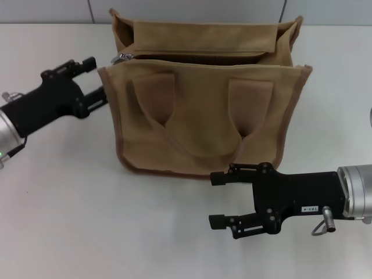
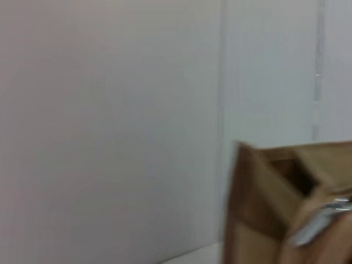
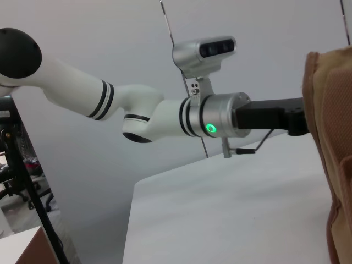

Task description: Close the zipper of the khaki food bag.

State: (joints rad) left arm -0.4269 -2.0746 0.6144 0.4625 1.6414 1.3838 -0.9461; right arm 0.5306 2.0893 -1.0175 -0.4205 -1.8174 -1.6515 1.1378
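khaki food bag (image 1: pixel 203 110) blocks the middle of the table (image 1: pixel 87 221) toward the far edge. left gripper (image 1: pixel 96 81), fingers spread, is close to the bag's left side. right gripper (image 1: pixel 224 200), fingers apart, fills the lane just in front of the bag. bare tabletop along the near edge and near-left corner

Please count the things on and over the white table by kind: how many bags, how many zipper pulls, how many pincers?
Khaki food bag: 1
Silver zipper pull: 1
Black pincers: 2, left pincer at the bag's end, right pincer in front of it
Total: 4
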